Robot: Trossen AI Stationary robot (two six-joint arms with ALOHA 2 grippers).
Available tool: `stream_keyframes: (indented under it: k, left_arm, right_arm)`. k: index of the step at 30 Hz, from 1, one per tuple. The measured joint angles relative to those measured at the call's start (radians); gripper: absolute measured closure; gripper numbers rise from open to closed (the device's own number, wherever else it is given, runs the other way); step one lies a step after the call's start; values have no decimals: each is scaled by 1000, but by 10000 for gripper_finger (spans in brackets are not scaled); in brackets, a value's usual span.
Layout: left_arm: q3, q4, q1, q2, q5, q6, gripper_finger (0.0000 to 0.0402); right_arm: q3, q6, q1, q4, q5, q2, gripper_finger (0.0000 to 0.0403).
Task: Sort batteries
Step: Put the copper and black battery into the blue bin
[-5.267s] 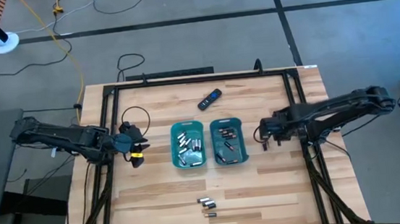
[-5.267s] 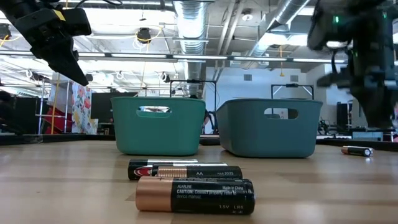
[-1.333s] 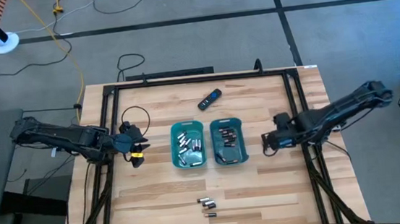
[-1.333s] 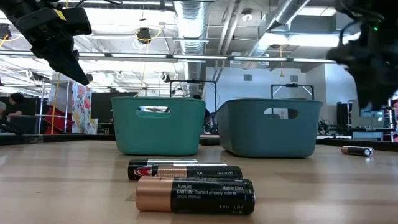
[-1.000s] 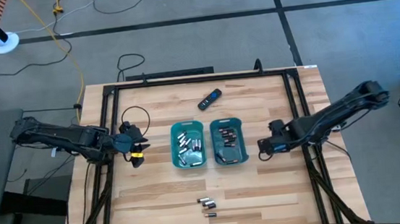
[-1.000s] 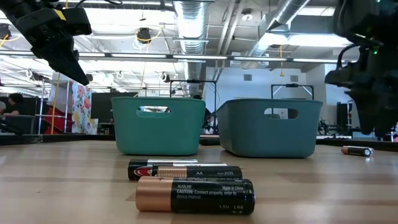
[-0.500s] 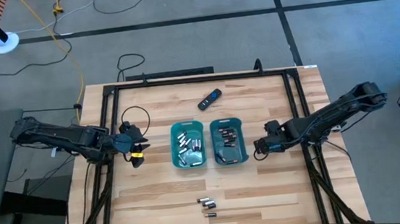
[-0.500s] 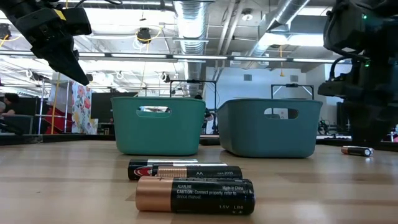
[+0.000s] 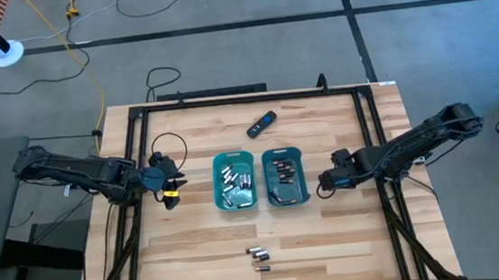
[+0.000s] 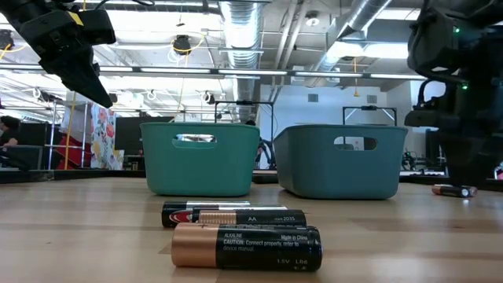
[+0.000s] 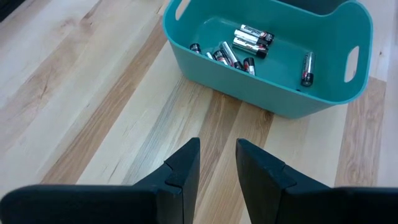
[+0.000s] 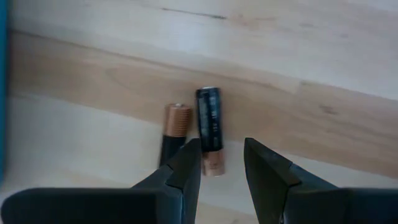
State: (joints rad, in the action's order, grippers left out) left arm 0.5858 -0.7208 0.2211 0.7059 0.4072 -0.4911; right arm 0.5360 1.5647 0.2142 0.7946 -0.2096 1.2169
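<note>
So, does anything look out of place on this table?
Only the black remote with a blue button, lying askew behind the two teal plastic trays: it is no battery. Loose dark copper-ended batteries under the right end effector and near the front edge are simply unsorted.

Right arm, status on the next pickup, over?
Right gripper open, low over two batteries beside right tray. Left gripper empty, waiting. Nothing blocking.

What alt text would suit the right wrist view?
The right claw hangs open just above two batteries lying side by side on the wooden table, dark bodies with coppery ends, one end showing in the gap between its fingers.
</note>
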Motion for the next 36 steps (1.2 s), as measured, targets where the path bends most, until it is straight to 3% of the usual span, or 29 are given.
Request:
stream_keyframes:
  k: [11,17,26,31,36]
  left_arm:
    - [0,0,0,0,0,1,302]
    - [0,0,0,0,0,1,302]
    - [0,0,0,0,0,1,302]
    - [0,0,0,0,0,0,302]
    - [0,0,0,0,0,0,302]
  right_arm:
    - [-1,-34,-18,63,-1,1,266]
    - [-1,-139,-66,80,-5,53,276]
    - [10,-239,-117,10,5,193,345]
    - [40,-231,-114,107,30,132,392]
    - [99,-222,-120,250,34,0,396]
